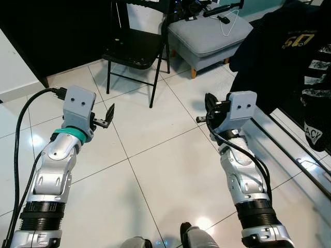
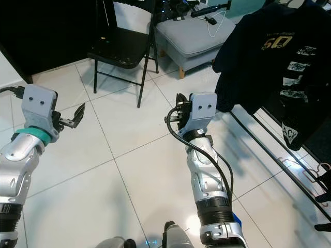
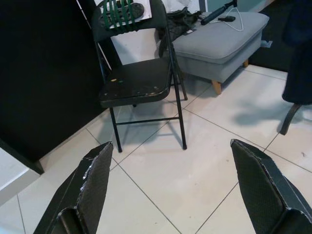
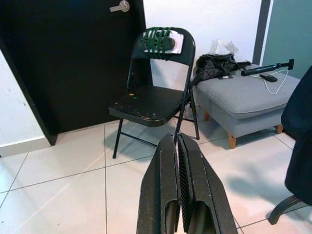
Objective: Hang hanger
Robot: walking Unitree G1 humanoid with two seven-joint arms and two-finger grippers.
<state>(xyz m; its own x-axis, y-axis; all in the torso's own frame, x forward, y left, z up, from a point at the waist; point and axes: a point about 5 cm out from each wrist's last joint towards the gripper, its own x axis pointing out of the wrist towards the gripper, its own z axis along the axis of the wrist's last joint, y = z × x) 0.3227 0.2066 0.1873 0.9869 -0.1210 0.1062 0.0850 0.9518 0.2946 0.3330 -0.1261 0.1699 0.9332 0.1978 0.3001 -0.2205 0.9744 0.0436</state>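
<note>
Both arms are raised forward over the white tile floor (image 1: pixel 155 170). Left claw (image 1: pixel 106 118) is open, fingers (image 3: pixel 83 187) spread wide apart and holding nothing; it hangs above the floor, pointing toward the black folding chair (image 1: pixel 135 46). Right claw (image 1: pixel 208 109) is closed, its two fingers (image 4: pixel 183 190) pressed flat together with nothing between them, also aimed at the chair. Chair stands on the floor ahead of the robot, in front of a black door (image 4: pixel 73 58) with a metal handle (image 4: pixel 120 6); green strips (image 4: pixel 158 40) wrap its backrest. Just beside the chair, on the robot's right, sits a grey ottoman (image 1: pixel 209 35) on wooden legs, carrying a dark bundle (image 4: pixel 214 63), a black stick-like item (image 4: pixel 265 69) and a white cable (image 4: pixel 275 83). Dark t-shirts (image 2: pixel 279 57) with white and yellow print hang on the robot's right, near the right arm, above a black rack base bar (image 2: pixel 274 155) that runs along the floor. A hanger (image 2: pixel 315 175) shows at the far right edge near the floor, by the rack base, partly cut off by the frame; well apart from both claws. A black cable (image 1: pixel 23 129) loops from the left wrist. The robot's own feet (image 1: pixel 194 237) show at the bottom edge.
</note>
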